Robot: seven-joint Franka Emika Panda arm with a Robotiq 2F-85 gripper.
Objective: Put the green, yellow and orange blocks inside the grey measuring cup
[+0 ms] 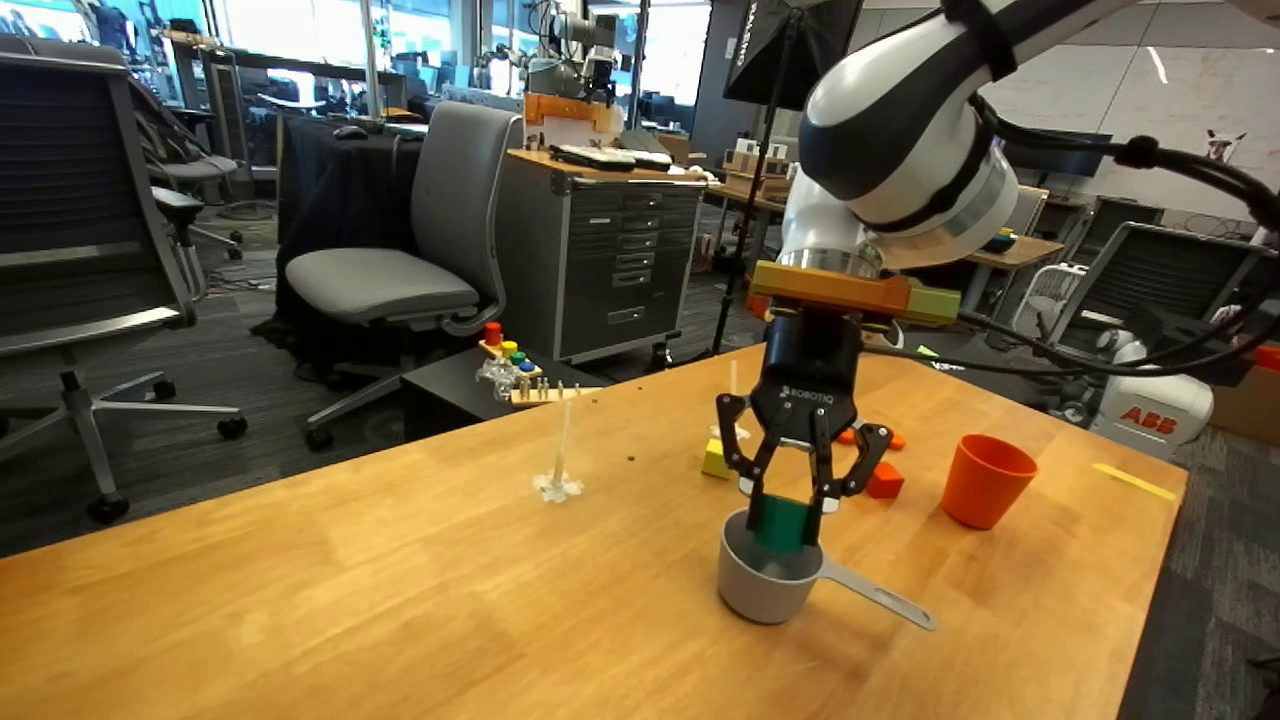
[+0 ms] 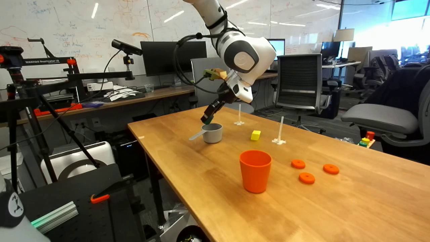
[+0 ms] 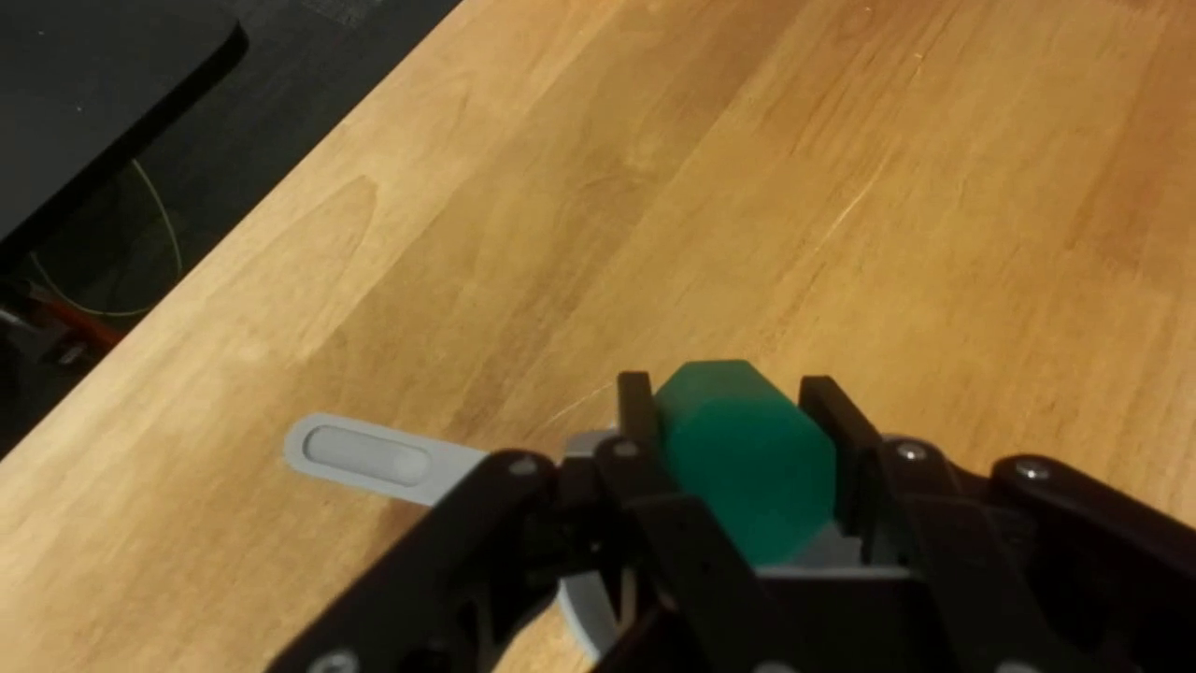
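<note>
My gripper [image 1: 783,542] is shut on the green block [image 1: 782,520], one finger on each side of it. The green block also shows between the fingers in the wrist view [image 3: 747,458]. In an exterior view it is at the grey measuring cup's rim or just above it [image 2: 209,120]. The grey measuring cup [image 1: 762,592] stands upright with its handle out to the side; it also shows here [image 2: 213,135]. The gripper hides much of it in the wrist view. The yellow block [image 2: 255,135] lies on the table. The orange block [image 1: 885,480] sits beyond the gripper and shows in an exterior view.
An orange cup [image 2: 255,172] stands upright on the table [image 2: 208,181]. Several flat orange discs [image 2: 306,178] lie near it. Two thin upright sticks, one of them here [image 1: 562,445], are fixed to the table. A yellow strip [image 1: 1133,481] lies near the table's edge.
</note>
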